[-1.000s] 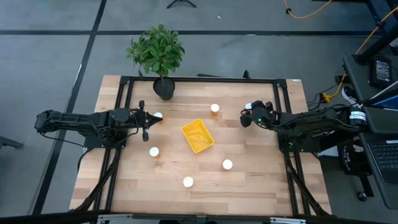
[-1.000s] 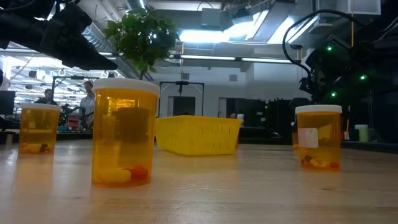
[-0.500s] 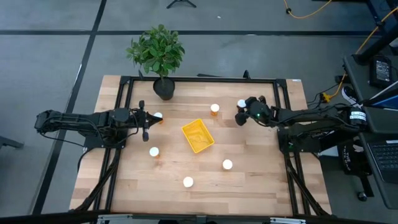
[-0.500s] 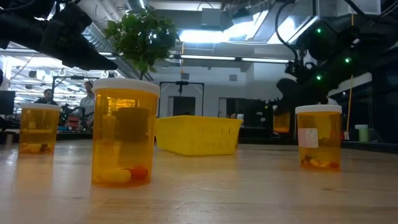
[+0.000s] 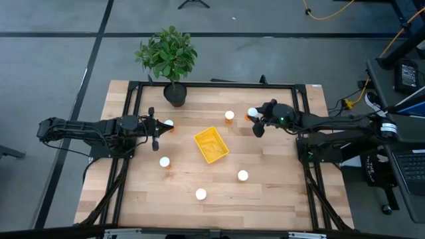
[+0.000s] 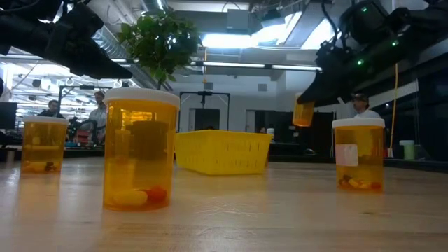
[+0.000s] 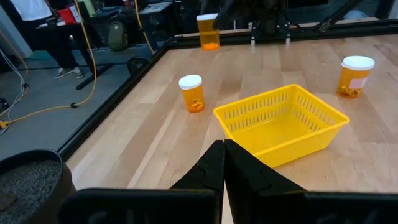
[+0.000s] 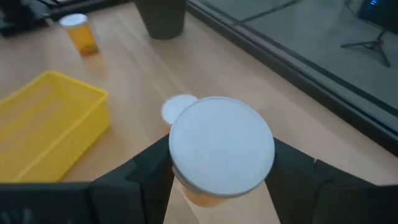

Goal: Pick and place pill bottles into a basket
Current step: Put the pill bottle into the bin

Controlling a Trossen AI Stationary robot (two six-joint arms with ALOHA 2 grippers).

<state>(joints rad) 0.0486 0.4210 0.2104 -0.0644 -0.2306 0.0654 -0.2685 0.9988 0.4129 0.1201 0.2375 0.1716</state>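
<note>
Above the wooden table, right gripper point(image 5: 257, 120) is clasping an orange translucent white-capped pill bottle point(image 5: 252, 114), lifted clear for carrying toward the low-walled yellow plastic basket point(image 5: 211, 145), while left gripper point(image 5: 155, 130) is waiting pinched shut.

Probably a lab: cabled workbenches point(image 5: 405, 73)

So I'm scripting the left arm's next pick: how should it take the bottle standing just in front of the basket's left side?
Take that pill bottle from straight above, fingers closing across the orange body just under the white cap. It stands upright, apart from the basket and the other bottles, so a vertical approach looks clear. The left gripper is shut and would have to open first.
</note>
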